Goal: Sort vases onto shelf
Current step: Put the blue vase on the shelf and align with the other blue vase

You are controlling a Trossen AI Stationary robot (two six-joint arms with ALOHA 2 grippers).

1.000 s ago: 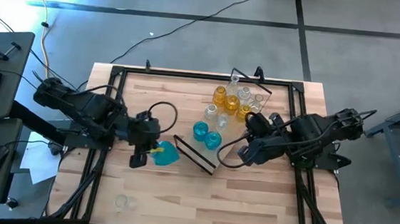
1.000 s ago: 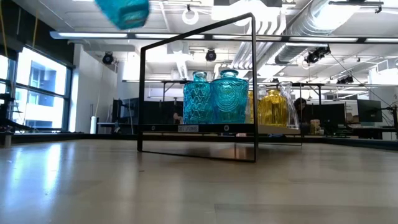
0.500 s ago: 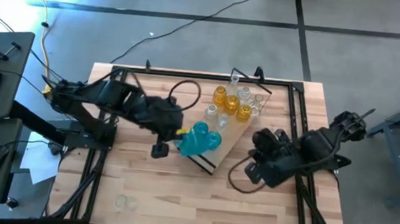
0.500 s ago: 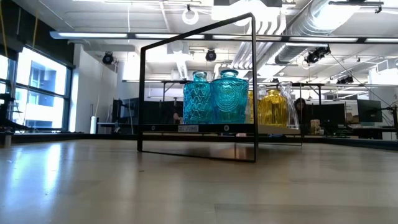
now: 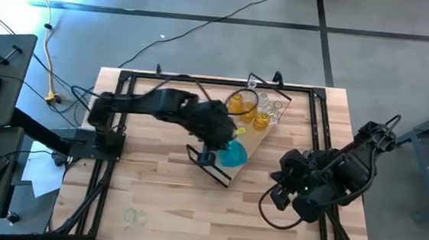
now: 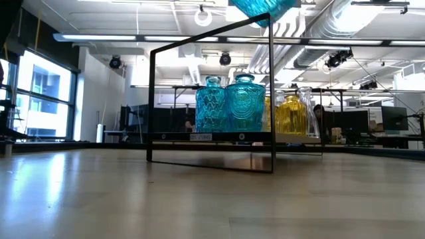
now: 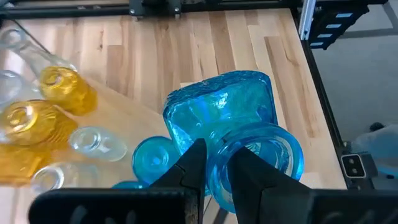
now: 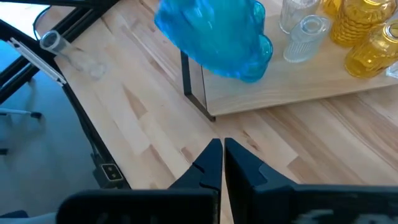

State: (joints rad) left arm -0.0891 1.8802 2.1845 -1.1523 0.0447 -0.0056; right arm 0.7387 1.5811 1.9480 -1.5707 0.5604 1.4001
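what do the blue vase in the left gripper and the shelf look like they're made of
Blue vase: looks like glass, glossy and see-through teal, with a pressed pattern.
Shelf: pale wood board, matte, visible grain; its end frames look like thin black metal wire.
Left gripper holds the vase by its neck.

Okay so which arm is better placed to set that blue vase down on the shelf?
Probably the left. Its gripper already holds the blue vase above the near end of the shelf, beside the blue ones standing there. The right gripper, jaws shut and empty, hangs over bare table away from the shelf.
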